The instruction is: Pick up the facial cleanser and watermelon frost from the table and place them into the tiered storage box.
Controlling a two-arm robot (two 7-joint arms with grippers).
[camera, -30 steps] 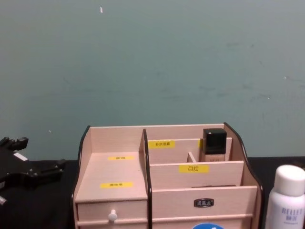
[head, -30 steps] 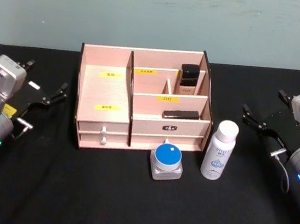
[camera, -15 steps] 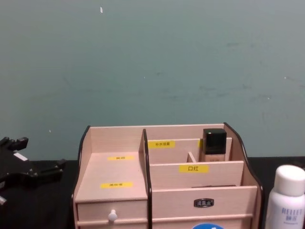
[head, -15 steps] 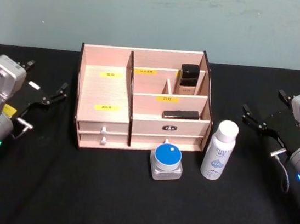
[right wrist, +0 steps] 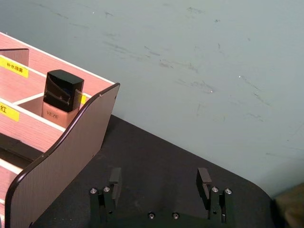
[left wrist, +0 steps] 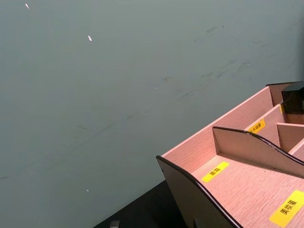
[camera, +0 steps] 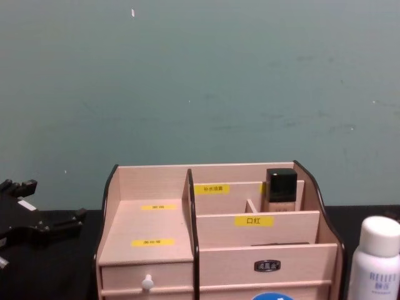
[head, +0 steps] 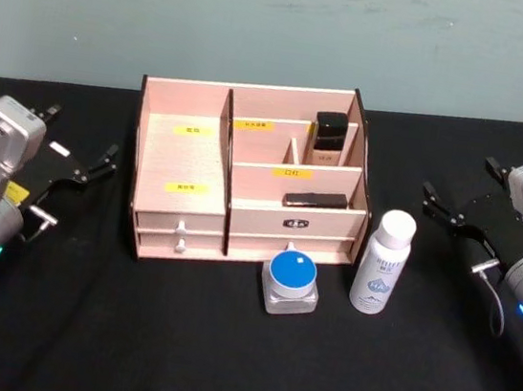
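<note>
Right gripper (right wrist: 159, 175): jaws apart, nothing between them, hovering over the black table (head: 175, 338). Left gripper (head: 81, 133): jaws apart too, empty.

Change over the last second: none. Both arms sit where they were and nothing on the table has shifted, so no pick has started.

Outward from the right jaws: the white bottle (head: 381, 261) is the nearest item, inboard and nearer the robot. The blue-lidded jar (head: 291, 278) stands just past it, touching nothing. I take these two as the cleanser and the frost, but can't say which is which. The tiered storage box (head: 283, 102) sits between the two grippers, behind both items. The bottle looks like the right arm's first pick.
</note>
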